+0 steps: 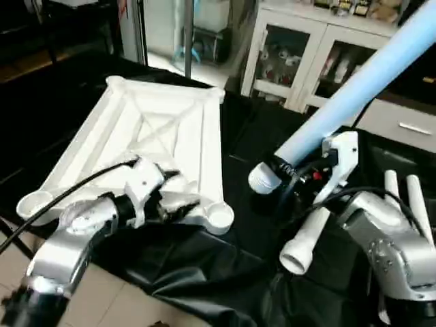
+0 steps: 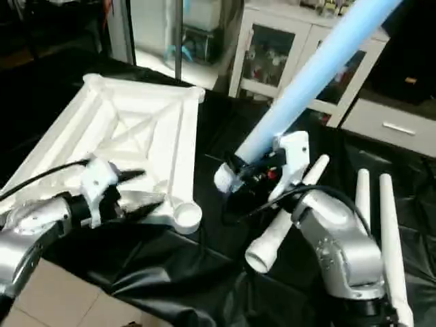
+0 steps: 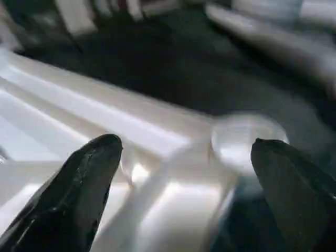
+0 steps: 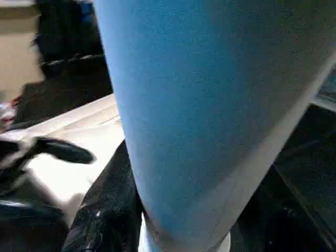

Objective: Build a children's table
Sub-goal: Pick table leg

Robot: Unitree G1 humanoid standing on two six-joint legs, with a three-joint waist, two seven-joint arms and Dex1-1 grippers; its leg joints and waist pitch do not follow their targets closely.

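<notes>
Head views: one tabletop (image 1: pixel 163 129), four legs; right fingers (image 2: pixel 242 178) grip one leg (image 2: pixel 313 75), left fingers (image 3: pixel 84 178) wide, empty.

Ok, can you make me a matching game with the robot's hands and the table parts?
Things:
1. left hand
2. right hand
3. table top
4. three spare legs

States:
A. lying on the black sheet beside the right arm
B. upside down, ribs showing
C. open, at a corner socket
D. gripping a leg that points up and away

Pairs: 1-C, 2-D, 3-B, 4-A
</notes>
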